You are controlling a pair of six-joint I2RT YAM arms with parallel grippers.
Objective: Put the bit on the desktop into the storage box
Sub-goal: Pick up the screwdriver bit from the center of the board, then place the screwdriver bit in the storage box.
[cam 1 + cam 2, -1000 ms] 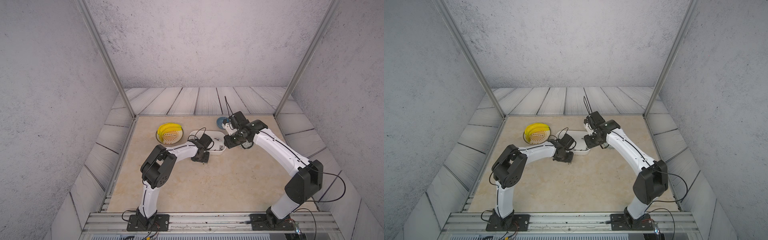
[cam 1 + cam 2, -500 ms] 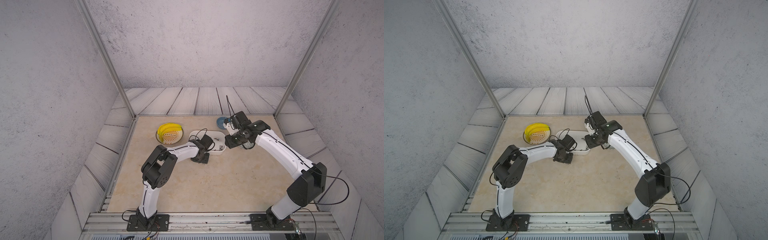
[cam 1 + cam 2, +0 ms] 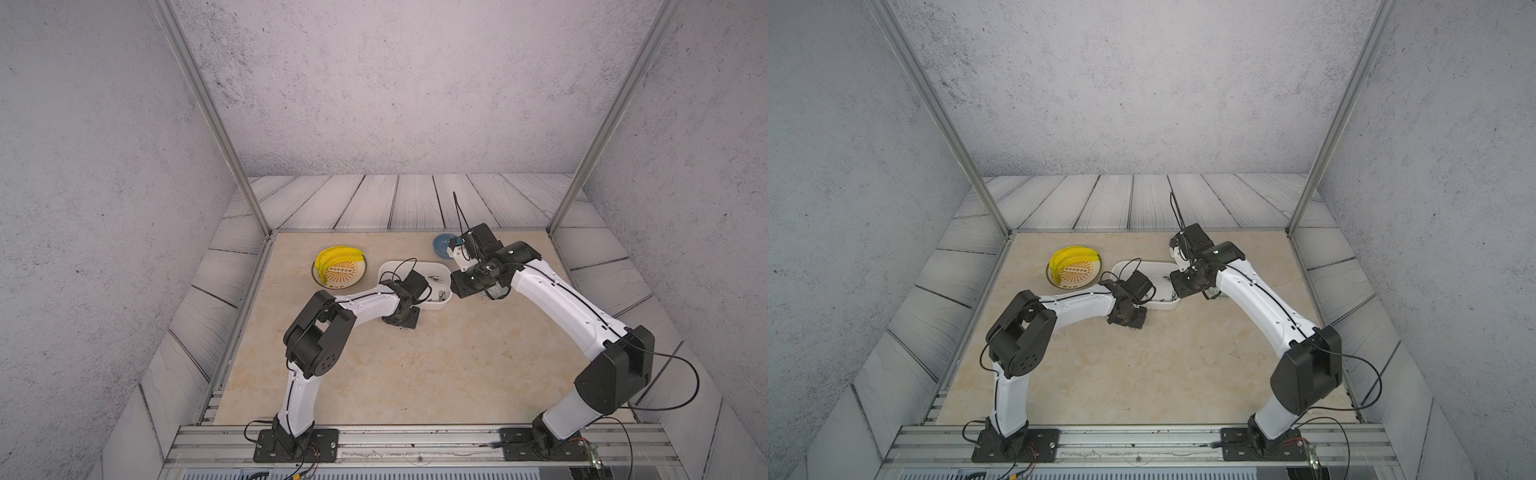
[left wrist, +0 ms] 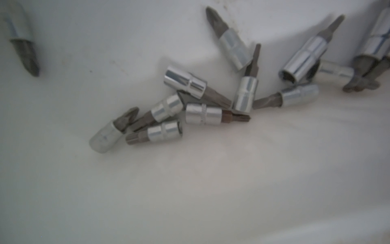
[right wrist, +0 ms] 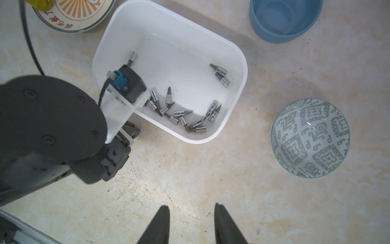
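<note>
The white storage box (image 3: 440, 305) (image 3: 1163, 306) (image 5: 236, 55) stands on the beige desktop (image 3: 436, 365) and holds several chrome bits (image 5: 179, 114) (image 4: 166, 112). No bit shows on the bare desktop. My left gripper (image 3: 401, 322) (image 3: 1127, 321) (image 5: 115, 156) points down at the desktop against the box's near left corner. It is shut, and its fingers and anything between them are hidden. Its camera looks into the box. My right gripper (image 5: 192, 208) (image 3: 467, 284) hovers by the box's right end, open and empty.
A plate with yellow bananas (image 3: 340, 270) (image 5: 73, 17) sits left of the box. A small blue bowl (image 3: 442, 245) (image 5: 285, 19) stands behind it. A grey-green patterned bowl (image 5: 310, 137) (image 3: 496, 291) sits right of the box, under my right arm.
My left gripper has closed while staying low at the box's near corner. My right arm has drifted slightly to the right.
</note>
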